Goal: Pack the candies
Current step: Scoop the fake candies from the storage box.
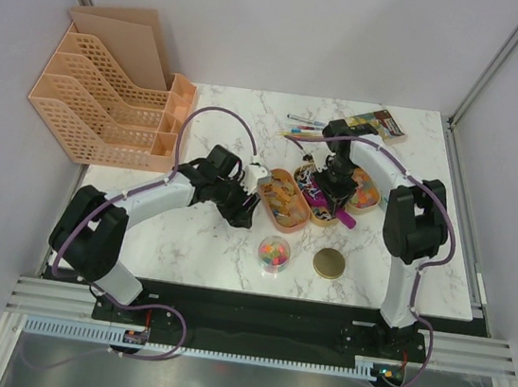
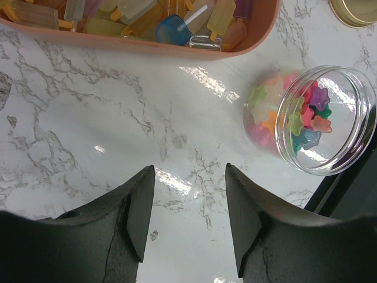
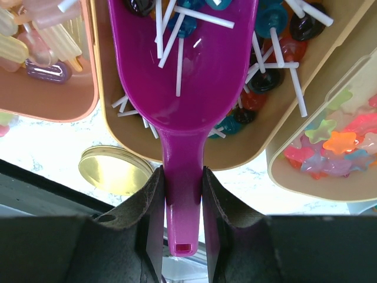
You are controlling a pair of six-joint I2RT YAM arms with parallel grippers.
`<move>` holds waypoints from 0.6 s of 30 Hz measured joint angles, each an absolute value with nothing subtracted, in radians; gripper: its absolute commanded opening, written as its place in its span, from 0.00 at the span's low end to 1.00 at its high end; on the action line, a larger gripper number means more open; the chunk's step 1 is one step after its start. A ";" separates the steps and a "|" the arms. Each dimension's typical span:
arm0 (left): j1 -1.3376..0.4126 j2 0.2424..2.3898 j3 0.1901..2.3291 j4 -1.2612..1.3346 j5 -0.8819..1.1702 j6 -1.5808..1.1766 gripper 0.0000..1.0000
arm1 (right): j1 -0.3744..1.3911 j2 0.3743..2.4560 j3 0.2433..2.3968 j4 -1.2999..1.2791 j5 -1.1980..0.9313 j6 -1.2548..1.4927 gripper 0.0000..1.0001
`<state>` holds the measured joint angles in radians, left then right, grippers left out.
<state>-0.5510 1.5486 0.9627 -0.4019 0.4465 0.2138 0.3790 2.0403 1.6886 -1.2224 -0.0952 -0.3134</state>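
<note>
The candies lie in three oval trays: popsicle shapes in the left tray (image 1: 287, 199), lollipops with white sticks in the middle tray (image 3: 283, 65), and stars in the right tray (image 3: 336, 147). A clear jar (image 2: 318, 118) on the marble holds coloured star candies. My right gripper (image 3: 182, 171) is shut on the handle of a purple scoop (image 3: 188, 53). The scoop's bowl sits over the middle tray with several lollipops in it. My left gripper (image 2: 189, 171) is open and empty above bare marble, to the left of the popsicle tray (image 2: 147, 35) and the jar (image 1: 274, 251).
A gold lid (image 1: 330, 263) lies flat to the right of the jar. Thin pens (image 1: 304, 128) and a dark packet (image 1: 373, 125) lie at the back of the table. A peach file rack (image 1: 109, 102) stands at the back left.
</note>
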 measured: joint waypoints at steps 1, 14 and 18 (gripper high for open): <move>-0.551 1.549 0.965 -0.403 0.446 0.214 0.59 | 0.375 2.033 1.682 -1.214 -0.106 -0.318 0.00; -0.513 1.563 1.041 -0.465 0.429 0.264 0.59 | 0.362 1.832 1.461 -1.023 -0.171 -0.331 0.00; -0.487 1.578 1.078 -0.488 0.419 0.282 0.59 | 0.360 1.797 1.400 -0.974 -0.177 -0.332 0.00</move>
<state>-0.4873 1.5780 1.0779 -0.4881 0.4194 0.2817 0.3599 1.7966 1.3998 -0.9741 -0.1768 -0.3321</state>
